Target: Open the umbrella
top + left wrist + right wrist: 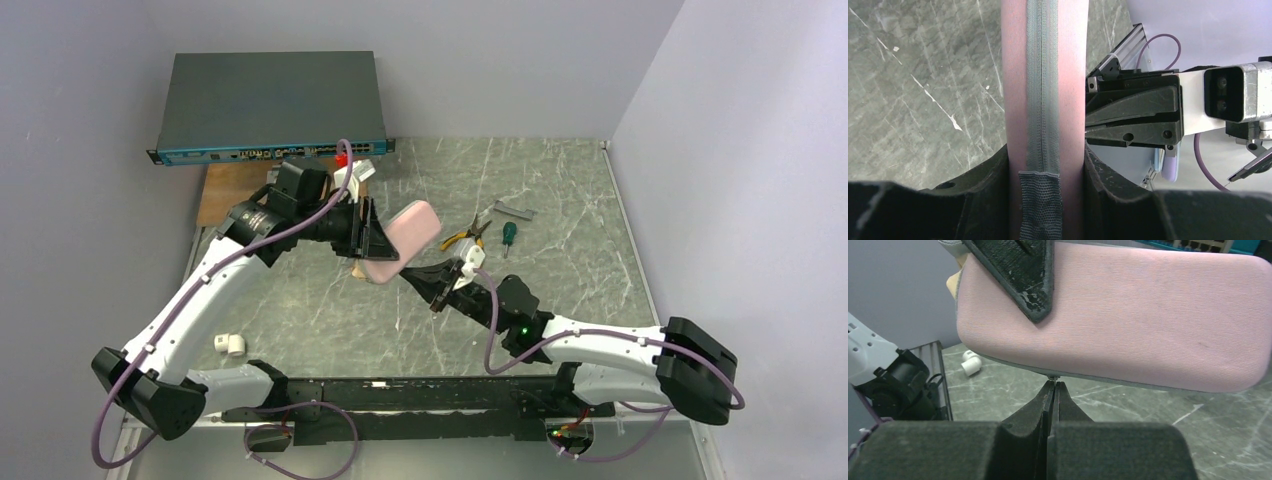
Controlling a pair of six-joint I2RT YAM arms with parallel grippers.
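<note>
Above the table (560,200), left gripper (378,240) is holding the pink sleeve (1128,315) in the air. Its jaws are standing partway open and clamping the sleeve across its width, with the zipper (1040,75) facing the left wrist camera. The umbrella is sitting inside the sleeve; only a tan bit (951,282) is peeking out at one end.

Right gripper (1053,385) is pressing up to the sleeve's zip edge with jaws fully closed. The tips look to be pinching a small metal tab, probably the zip pull, but it's too small to confirm.

Judgement: the step in hand is unzipping the case, so the task is at an early stage and the umbrella isn't out yet.

Next move is calling for a straight pull along the zip line while the left arm is bracing the sleeve. If the tab isn't actually caught, the right gripper needs to re-pinch first.
</note>
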